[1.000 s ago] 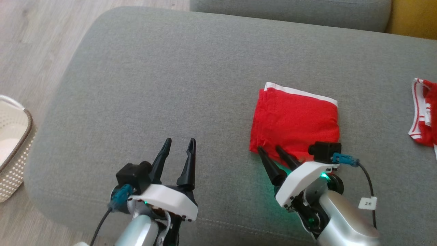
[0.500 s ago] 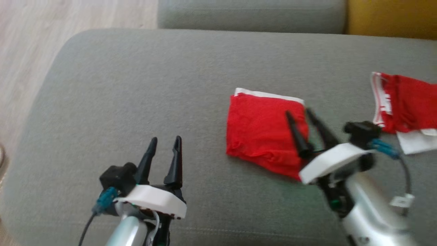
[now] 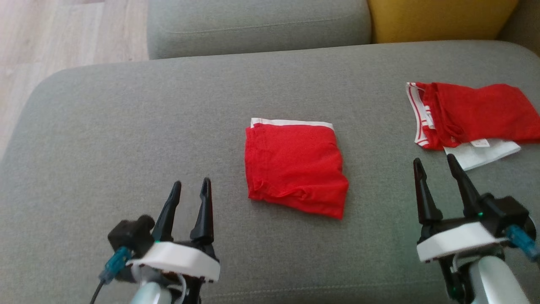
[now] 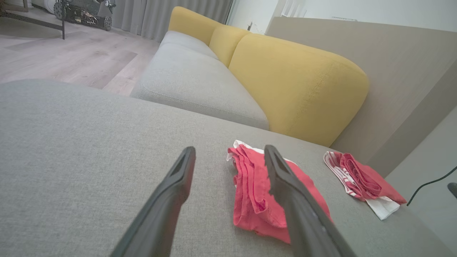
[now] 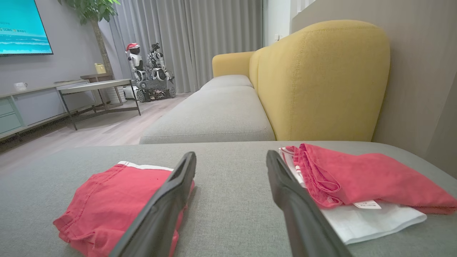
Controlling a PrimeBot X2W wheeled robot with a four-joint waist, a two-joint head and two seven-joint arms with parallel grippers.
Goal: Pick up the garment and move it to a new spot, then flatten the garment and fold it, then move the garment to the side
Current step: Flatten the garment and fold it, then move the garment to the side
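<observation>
Folded red cloth garment [image 3: 295,169], white waistband — flat on grey fabric sofa cushion [image 3: 126,126]. Left gripper [image 3: 191,182], right gripper [image 3: 433,158]: fingers apart, off the cloth. Second red garment [image 3: 472,112] — clipped at head view's edge.

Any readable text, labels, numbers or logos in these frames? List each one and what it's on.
Nothing is legible.
White tag on the white cloth, at the edge of the crumpled red garment: faint print, too small to read.
TV screen: lines of pale text, too blurred to read.
Folded red garment: no print shows.
</observation>
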